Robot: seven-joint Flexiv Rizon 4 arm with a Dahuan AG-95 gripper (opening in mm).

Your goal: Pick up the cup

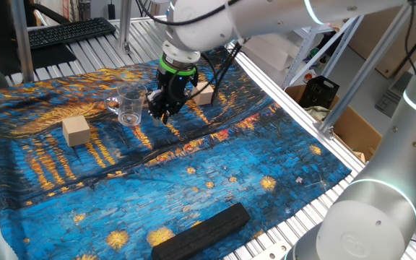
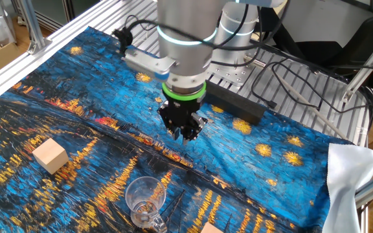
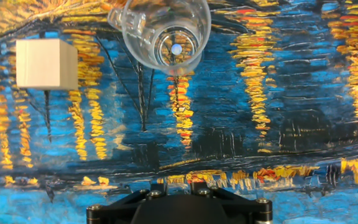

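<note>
The cup is small, clear and upright on the blue-and-yellow painted cloth, with a small side handle. It also shows in the other fixed view and at the top of the hand view, seen from above. My gripper hangs well above the cloth beside the cup and apart from it. It also shows in the other fixed view. Its fingers come together at the tips and hold nothing. In the hand view the gripper's fingers show at the bottom edge.
A tan wooden cube sits left of the cup and shows in the other two views. Another cube lies behind the gripper. A black block lies near the cloth's front edge. Metal frame rails border the table.
</note>
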